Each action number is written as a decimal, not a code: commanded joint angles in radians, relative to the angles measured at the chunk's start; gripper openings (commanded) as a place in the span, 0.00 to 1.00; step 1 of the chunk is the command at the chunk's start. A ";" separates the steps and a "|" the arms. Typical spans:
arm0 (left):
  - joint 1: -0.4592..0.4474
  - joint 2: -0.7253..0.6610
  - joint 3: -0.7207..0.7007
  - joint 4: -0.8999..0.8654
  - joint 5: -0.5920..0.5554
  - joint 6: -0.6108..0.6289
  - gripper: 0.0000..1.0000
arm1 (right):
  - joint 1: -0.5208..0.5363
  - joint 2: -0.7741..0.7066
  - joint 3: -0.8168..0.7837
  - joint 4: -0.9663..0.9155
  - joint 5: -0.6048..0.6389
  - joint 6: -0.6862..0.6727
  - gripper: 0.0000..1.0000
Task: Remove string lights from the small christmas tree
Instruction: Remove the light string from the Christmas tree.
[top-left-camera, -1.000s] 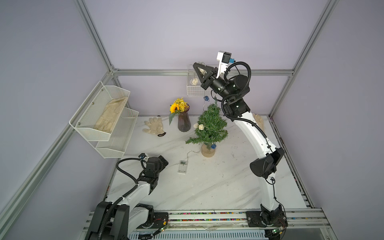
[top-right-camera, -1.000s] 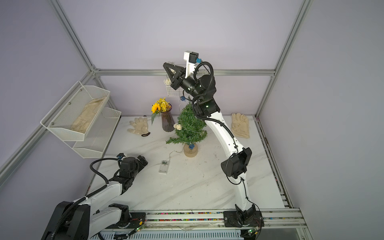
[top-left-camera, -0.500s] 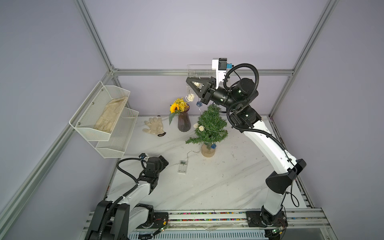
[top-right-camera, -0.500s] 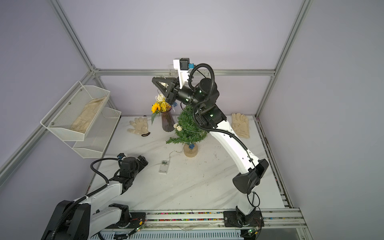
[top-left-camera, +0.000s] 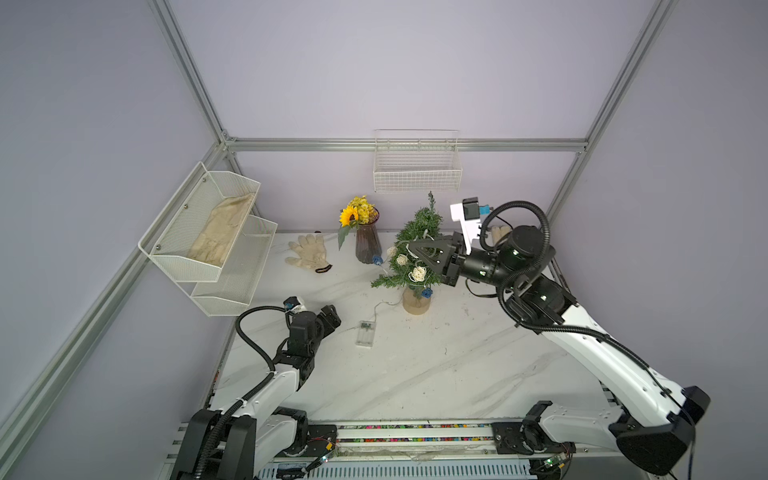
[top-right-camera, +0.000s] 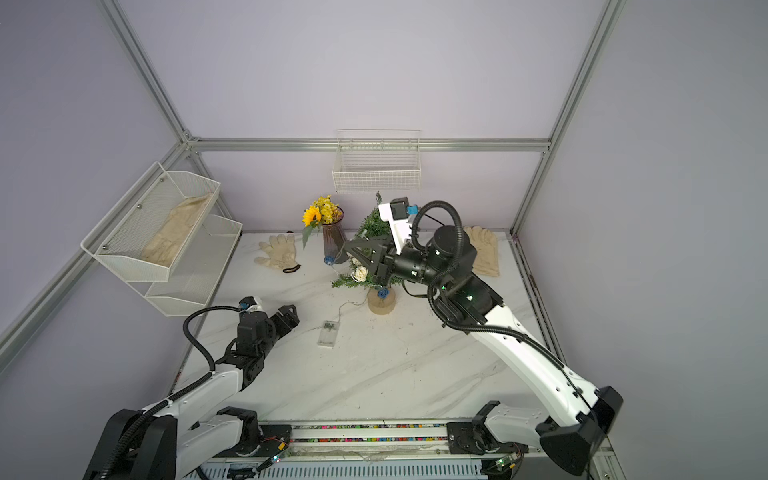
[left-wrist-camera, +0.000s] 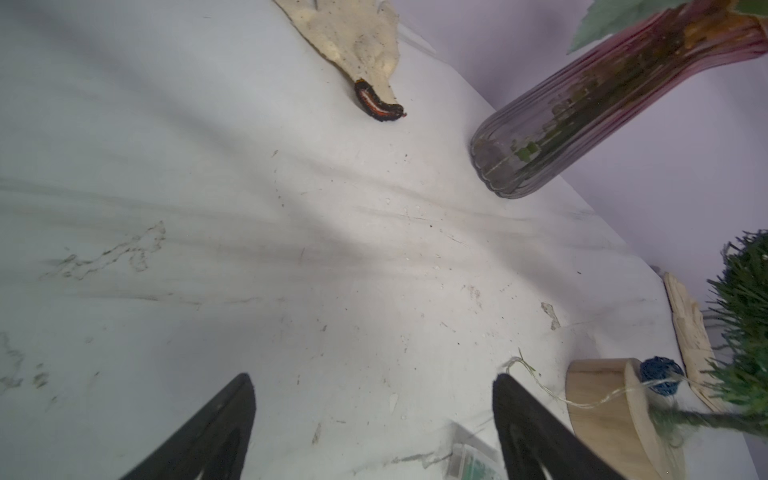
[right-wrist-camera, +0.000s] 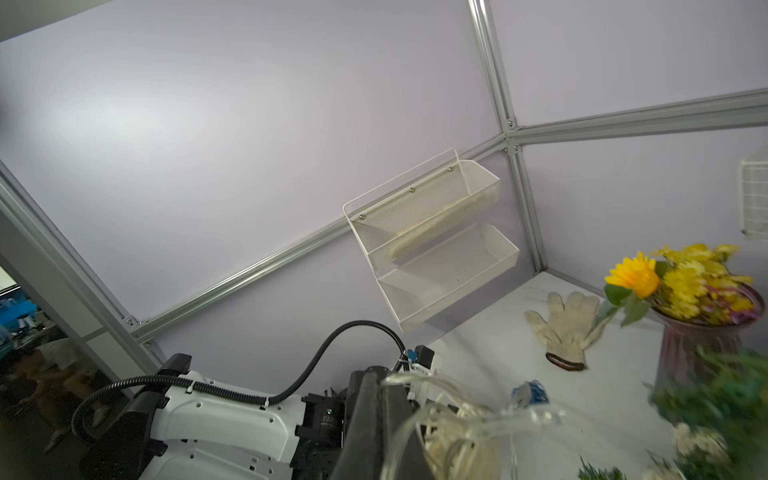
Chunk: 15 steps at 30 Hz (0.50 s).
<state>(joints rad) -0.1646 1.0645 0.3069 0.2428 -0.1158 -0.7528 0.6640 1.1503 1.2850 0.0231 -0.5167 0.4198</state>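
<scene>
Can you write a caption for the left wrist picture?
Left gripper open above the marble table, vase and small christmas tree ahead.

Robot lab cell, alu frame (top-left-camera: 291, 144), lilac panel walls (top-left-camera: 374, 62), marble tabletop (top-left-camera: 415, 374)
</scene>
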 joint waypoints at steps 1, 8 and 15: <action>-0.048 -0.023 0.102 -0.026 0.081 0.062 0.83 | 0.005 -0.171 -0.148 0.006 0.200 -0.015 0.00; -0.176 -0.033 0.220 -0.150 0.145 0.003 0.76 | 0.005 -0.458 -0.463 -0.023 0.502 0.082 0.00; -0.312 -0.083 0.338 -0.217 0.181 0.079 0.75 | 0.005 -0.491 -0.661 0.007 0.511 0.142 0.00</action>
<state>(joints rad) -0.4431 1.0058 0.5186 0.0406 0.0216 -0.7231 0.6640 0.6491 0.6651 0.0208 -0.0444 0.5220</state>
